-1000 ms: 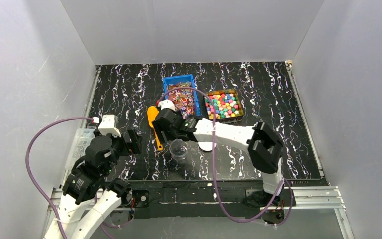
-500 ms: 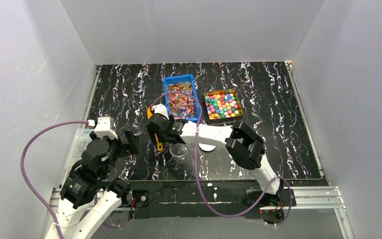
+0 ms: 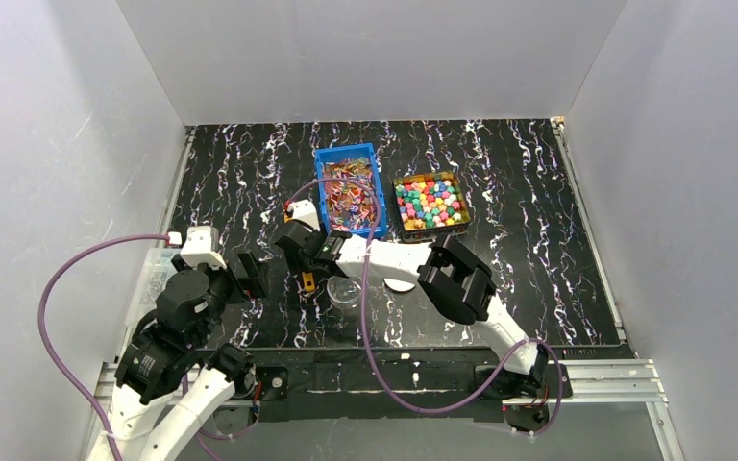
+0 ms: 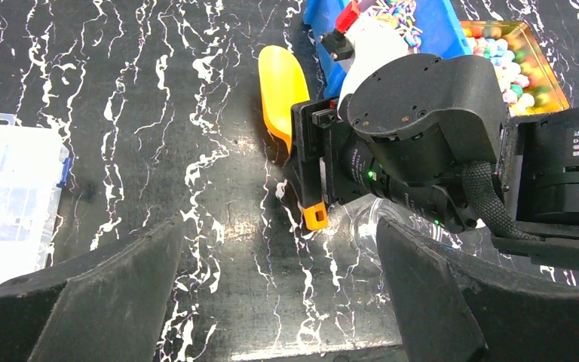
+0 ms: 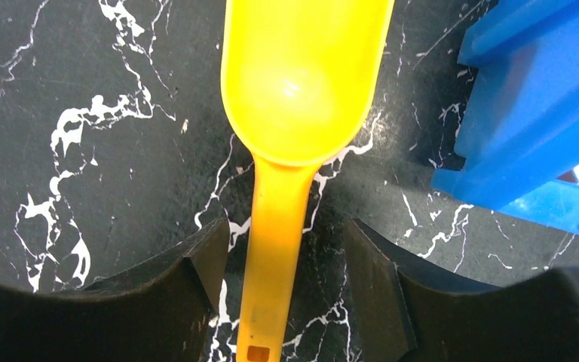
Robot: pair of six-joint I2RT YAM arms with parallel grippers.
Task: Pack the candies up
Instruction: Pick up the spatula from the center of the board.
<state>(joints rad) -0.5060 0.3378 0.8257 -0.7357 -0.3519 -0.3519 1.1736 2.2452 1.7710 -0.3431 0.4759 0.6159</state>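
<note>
I'm at the scoop-fetching step. My right claw [image 5: 283,260] straddles the handle of the yellow scoop [image 5: 301,83], jaws apart and gripping nothing. The candies [image 3: 430,203] lie at twelve o'clock on the worktop [image 3: 538,221]. Next I'd pinch the handle squarely, then lift.

Setting reads as a robotics lab test cell. Plain white panels [image 3: 375,58] box in the desk [image 3: 538,192] on three sides. The desk top is a black marble-print mat.

Near edge: an aluminium extrusion rail [image 3: 596,375] with two small arms bolted side by side, the left arm [image 3: 183,307] and the right arm [image 3: 461,283]. Purple cables [image 3: 44,303] loop loose from wrists down to bases.

Props are laid out in order. A blue bin [image 3: 346,149] and a brown tray [image 3: 430,176] sit side by side, both filled with candies [image 3: 430,204]. A clear plastic box [image 4: 11,196] sits at the left edge. It looks compartmented, but the view is too washed out to be sure.
</note>
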